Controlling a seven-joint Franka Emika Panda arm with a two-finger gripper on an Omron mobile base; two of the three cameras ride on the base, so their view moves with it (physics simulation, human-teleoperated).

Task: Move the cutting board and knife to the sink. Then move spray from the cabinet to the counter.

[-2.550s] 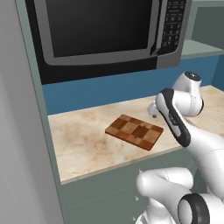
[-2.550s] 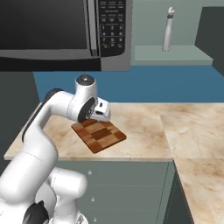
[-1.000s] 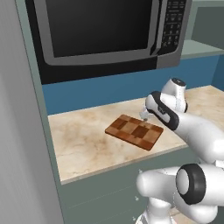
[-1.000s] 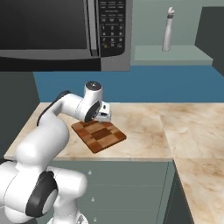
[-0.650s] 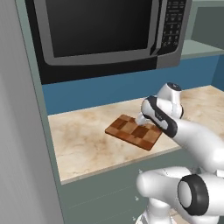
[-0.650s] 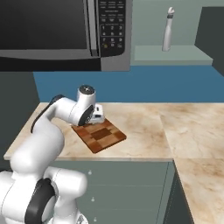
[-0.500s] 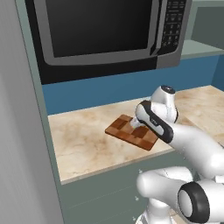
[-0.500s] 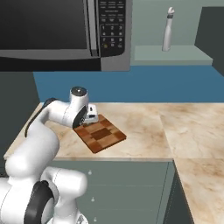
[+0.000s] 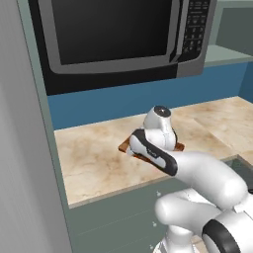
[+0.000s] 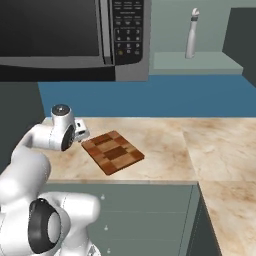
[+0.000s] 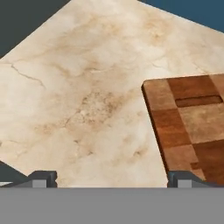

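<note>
The board (image 10: 113, 151) is lying flat on the counter (image 10: 210, 142) below the microwave (image 10: 75, 37), near the front edge. The gripper (image 11: 109, 177) is being held low over the counter at the board's left end with its jaws spread wide and nothing clasped; one fingertip (image 11: 178, 178) is seen over the board's edge, the other over bare stone.

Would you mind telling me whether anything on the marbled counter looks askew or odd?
The checkered wooden cutting board lies flat but turned at an angle to the beige marbled counter's front edge. Nothing looks spilled or damaged.
</note>
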